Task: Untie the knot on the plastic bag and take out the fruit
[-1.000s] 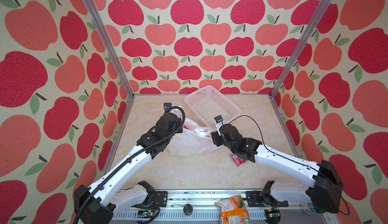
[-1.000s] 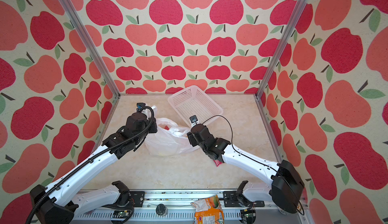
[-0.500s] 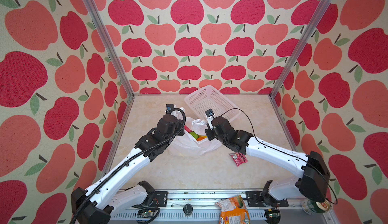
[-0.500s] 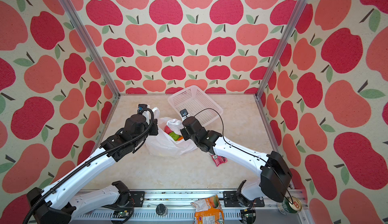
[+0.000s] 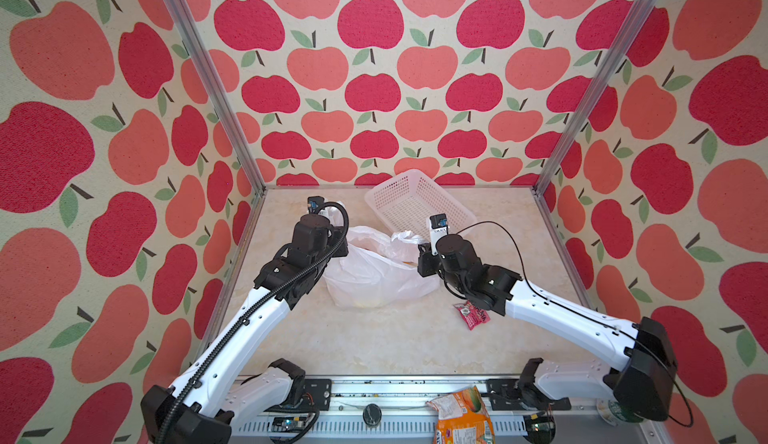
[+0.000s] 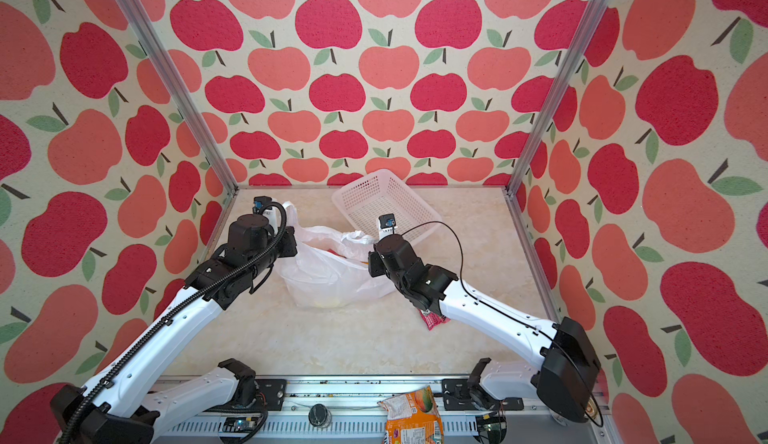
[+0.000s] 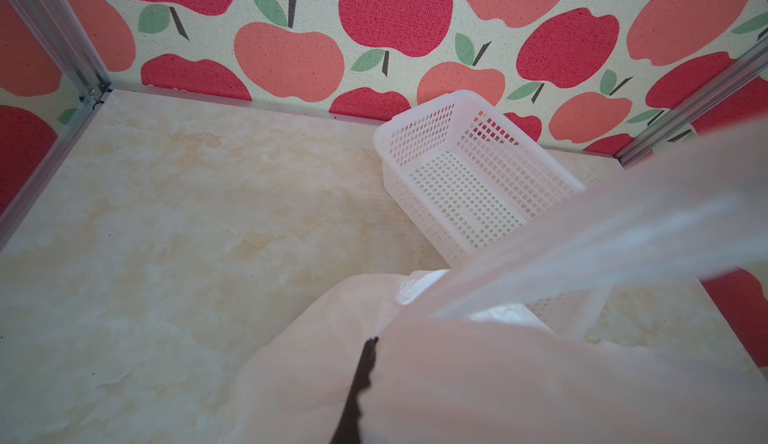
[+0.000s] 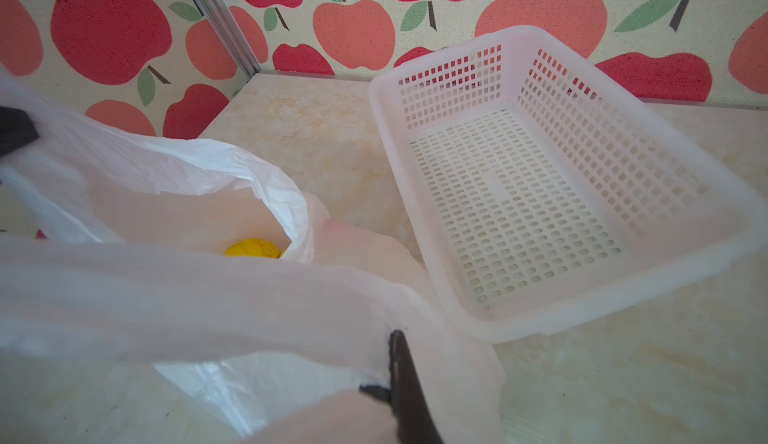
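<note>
White plastic, top views: the plastic bag (image 5: 374,271) lies slumped on the table between my two arms, just in front of the basket (image 5: 395,190). Both top views show it so.
Left claw, top view: my left claw (image 5: 337,250) sits at the bag's left edge, mostly hidden under my own wrist.
Right claw, top view: my right claw (image 6: 372,261) sits at the bag's right edge, with the film drawn up towards it.
Left wrist view: one dark finger (image 7: 360,379) shows, with film draped over it. I am clamped tight on the bag's plastic.
Right wrist view: my finger (image 8: 405,383) is pinched on a band of film too. The mouth gapes, and a yellow fruit (image 8: 251,249) lies inside.
The knot: I see no bunched lump in any view, so I judge it undone.
Left to do: the fruit I can see is inside the bag and the basket holds nothing. As I judge it, both claws must keep hold and tip it out over the basket.
</note>
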Robot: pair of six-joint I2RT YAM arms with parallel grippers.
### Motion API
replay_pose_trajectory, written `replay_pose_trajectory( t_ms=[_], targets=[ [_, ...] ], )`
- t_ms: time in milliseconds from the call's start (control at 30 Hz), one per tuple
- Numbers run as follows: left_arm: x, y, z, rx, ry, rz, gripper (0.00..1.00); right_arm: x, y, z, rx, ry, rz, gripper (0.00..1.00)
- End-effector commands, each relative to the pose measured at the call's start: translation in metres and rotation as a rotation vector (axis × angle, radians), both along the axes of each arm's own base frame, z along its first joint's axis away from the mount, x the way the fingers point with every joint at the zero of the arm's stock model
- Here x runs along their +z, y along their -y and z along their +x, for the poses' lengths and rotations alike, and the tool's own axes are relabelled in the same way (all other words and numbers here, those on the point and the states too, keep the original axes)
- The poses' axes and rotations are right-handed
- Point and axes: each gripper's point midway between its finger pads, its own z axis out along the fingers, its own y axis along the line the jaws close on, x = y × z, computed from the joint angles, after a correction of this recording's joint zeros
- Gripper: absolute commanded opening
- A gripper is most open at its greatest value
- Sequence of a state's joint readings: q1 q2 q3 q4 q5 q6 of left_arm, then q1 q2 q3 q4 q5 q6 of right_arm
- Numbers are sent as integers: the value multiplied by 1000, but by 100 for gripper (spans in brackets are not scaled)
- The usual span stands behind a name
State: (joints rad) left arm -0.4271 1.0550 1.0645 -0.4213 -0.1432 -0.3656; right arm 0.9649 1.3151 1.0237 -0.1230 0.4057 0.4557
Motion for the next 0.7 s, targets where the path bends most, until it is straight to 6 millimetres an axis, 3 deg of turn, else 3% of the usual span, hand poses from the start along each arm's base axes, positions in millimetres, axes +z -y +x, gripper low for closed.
replay_pose_trajectory(
  t_ms=[0, 233, 467, 533, 667],
  targets=[
    [34, -9, 3, -18, 37, -27, 0, 45, -17, 20, -21, 63, 93, 0],
    [90, -37, 10, 21, 116, -70, 0, 103, -53, 52, 3, 139, 103, 0],
    [113, -53, 17, 42, 130, -60, 0, 144, -68, 60, 30, 226, 170, 0],
    [107, -56, 11, 53, 128, -61, 0, 141, -67, 59, 31, 232, 172, 0],
    [70, -61, -9, 82, 112, -98, 0, 106, -59, 56, 15, 223, 169, 0]
  ],
)
